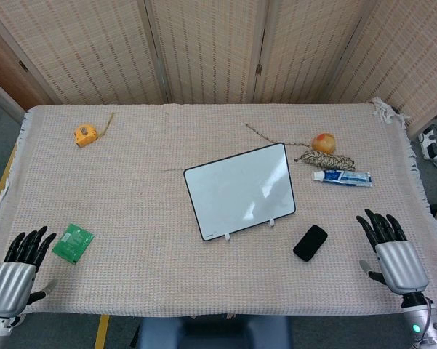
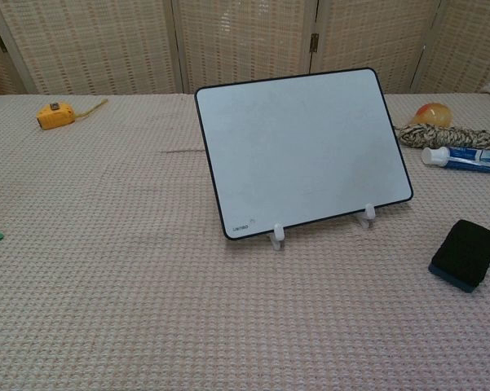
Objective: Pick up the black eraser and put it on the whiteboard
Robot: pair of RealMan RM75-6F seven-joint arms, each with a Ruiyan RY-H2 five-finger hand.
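The black eraser [image 1: 310,242] [image 2: 465,253] lies flat on the cloth, just right of and nearer than the whiteboard [image 1: 238,190] [image 2: 302,148]. The whiteboard is black-framed, propped tilted on two small white feet, with nothing on its surface. My right hand [image 1: 393,247] rests at the table's near right edge, fingers spread and empty, a short way right of the eraser. At the near left corner my left hand [image 1: 18,263] lies the same way, fingers apart, holding nothing. The chest view shows neither hand.
A green packet [image 1: 73,243] sits near the left hand. A yellow tape measure [image 1: 86,134] is at the far left. Right of the whiteboard lie a toothpaste tube [image 1: 342,177], a coil of twine [image 1: 327,158] and an orange round object [image 1: 324,141]. Woven screens stand behind the table.
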